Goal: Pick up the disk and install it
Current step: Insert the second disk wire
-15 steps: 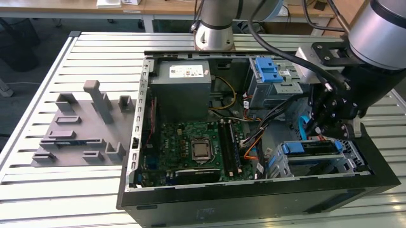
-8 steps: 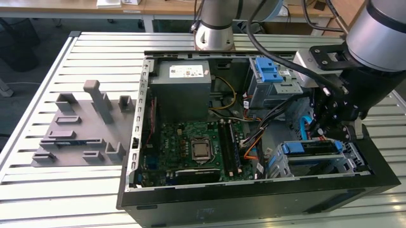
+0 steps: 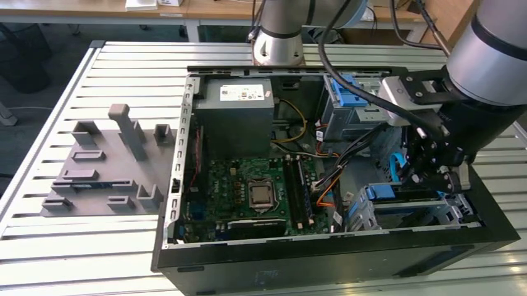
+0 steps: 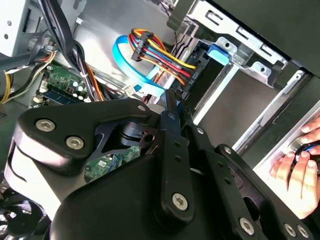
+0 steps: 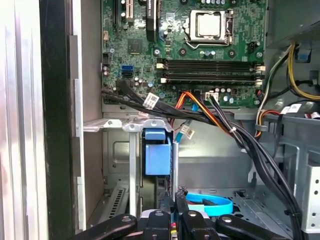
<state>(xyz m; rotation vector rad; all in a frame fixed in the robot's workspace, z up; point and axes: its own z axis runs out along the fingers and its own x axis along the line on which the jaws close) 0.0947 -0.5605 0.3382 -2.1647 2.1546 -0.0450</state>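
Disk [image 5: 157,159] stands edge-up in the drive cage [image 5: 120,125], directly ahead of my gripper [image 5: 172,202], whose fingers are pinched nearly together, apparently gripping something

A lab or robotics workshop is indicated — an open computer case [image 3: 329,185] is laid on a slatted aluminium table [image 3: 99,246], a grey fixture plate [image 3: 103,163] is set beside it, and desks [image 3: 165,12] are seen behind — bench setup.
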